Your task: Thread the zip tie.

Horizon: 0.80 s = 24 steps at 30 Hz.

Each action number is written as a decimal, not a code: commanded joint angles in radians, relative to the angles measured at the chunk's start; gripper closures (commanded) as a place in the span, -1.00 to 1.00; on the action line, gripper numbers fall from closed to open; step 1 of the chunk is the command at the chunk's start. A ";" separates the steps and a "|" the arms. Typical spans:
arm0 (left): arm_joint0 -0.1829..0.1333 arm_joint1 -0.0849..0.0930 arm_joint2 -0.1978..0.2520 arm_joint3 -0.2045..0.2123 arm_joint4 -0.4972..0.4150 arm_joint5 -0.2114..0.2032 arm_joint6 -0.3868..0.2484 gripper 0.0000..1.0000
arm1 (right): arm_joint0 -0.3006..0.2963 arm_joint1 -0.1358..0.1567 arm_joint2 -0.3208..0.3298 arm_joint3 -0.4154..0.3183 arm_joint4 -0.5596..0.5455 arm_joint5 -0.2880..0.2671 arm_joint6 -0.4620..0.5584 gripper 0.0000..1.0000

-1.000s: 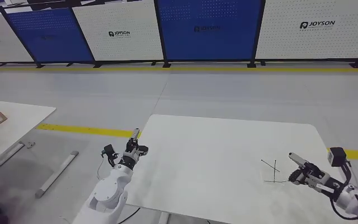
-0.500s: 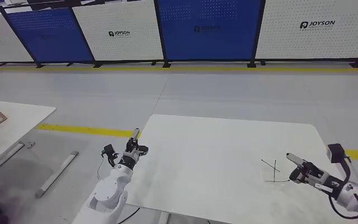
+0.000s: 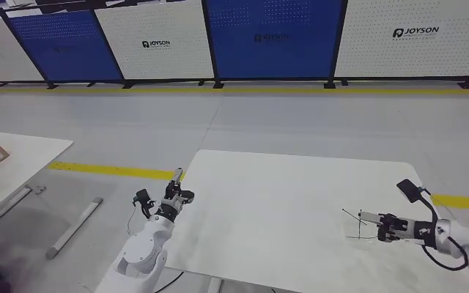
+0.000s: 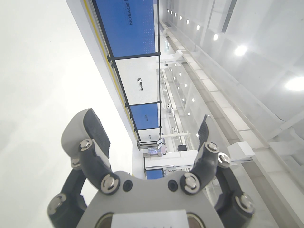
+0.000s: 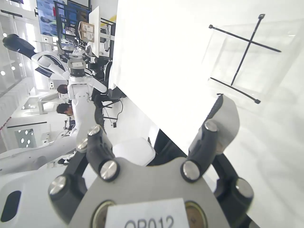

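— Where are the zip ties [image 3: 360,220]?
— Lower right of the top view: three thin black strips, crossed, flat on the worktop [image 3: 278,205].
— Grippers?
— The left gripper [image 4: 149,124] and right gripper [image 5: 158,119] both gape, empty.

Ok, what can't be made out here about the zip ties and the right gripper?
Top view: the zip ties are too small to count or to find their heads.
Right wrist view: the clear sheet under them is faint against the table; sheet or bag, cannot tell.
Right gripper: whether a fingertip touches the table or a tie is too small in the top view; the wrist view gives no height.
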<state>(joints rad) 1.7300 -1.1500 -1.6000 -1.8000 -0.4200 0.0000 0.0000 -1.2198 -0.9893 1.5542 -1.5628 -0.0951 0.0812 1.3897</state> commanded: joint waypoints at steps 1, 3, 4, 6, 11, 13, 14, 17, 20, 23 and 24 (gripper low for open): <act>0.000 0.000 0.000 0.000 0.000 0.000 0.000 -1.00 | 0.000 0.000 0.001 0.000 0.001 0.001 0.000 -1.00; 0.000 0.000 0.000 0.000 0.000 0.000 0.000 -1.00 | 0.000 0.000 0.001 0.000 0.001 0.001 0.000 -1.00; 0.000 0.000 0.000 0.000 0.000 0.000 0.000 -1.00 | 0.000 0.000 0.001 0.000 0.001 0.001 0.000 -1.00; 0.000 0.000 0.000 0.000 0.000 0.000 0.000 -1.00 | 0.000 0.000 0.001 0.000 0.001 0.001 0.000 -1.00; 0.000 0.000 0.000 0.000 0.000 0.000 0.000 -1.00 | 0.000 0.000 0.001 0.000 0.001 0.001 0.000 -1.00; 0.000 0.000 0.000 0.000 0.000 0.000 0.000 -1.00 | 0.000 0.000 -0.001 -0.005 -0.008 -0.003 0.000 -1.00; 0.000 0.000 0.000 0.000 0.000 0.000 0.000 -1.00 | 0.003 0.003 -0.005 -0.017 -0.025 -0.007 0.000 -1.00; 0.000 0.000 0.000 0.000 0.000 0.000 0.000 -1.00 | 0.010 0.021 0.000 -0.036 -0.035 -0.003 0.000 -1.00; 0.000 0.000 0.000 0.000 0.000 0.000 0.000 -1.00 | 0.024 0.046 -0.044 -0.049 -0.112 0.029 0.000 -1.00; 0.000 0.000 0.000 0.000 0.000 0.000 0.000 -1.00 | 0.054 0.070 -0.098 -0.040 -0.125 0.051 0.000 -1.00; 0.000 0.000 0.000 0.000 0.000 0.000 0.000 -1.00 | 0.066 0.079 -0.114 -0.030 -0.124 0.060 0.000 -1.00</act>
<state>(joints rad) 1.7300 -1.1500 -1.6000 -1.8000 -0.4200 0.0000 0.0000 -1.1651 -0.9186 1.4551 -1.6021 -0.2208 0.1347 1.3900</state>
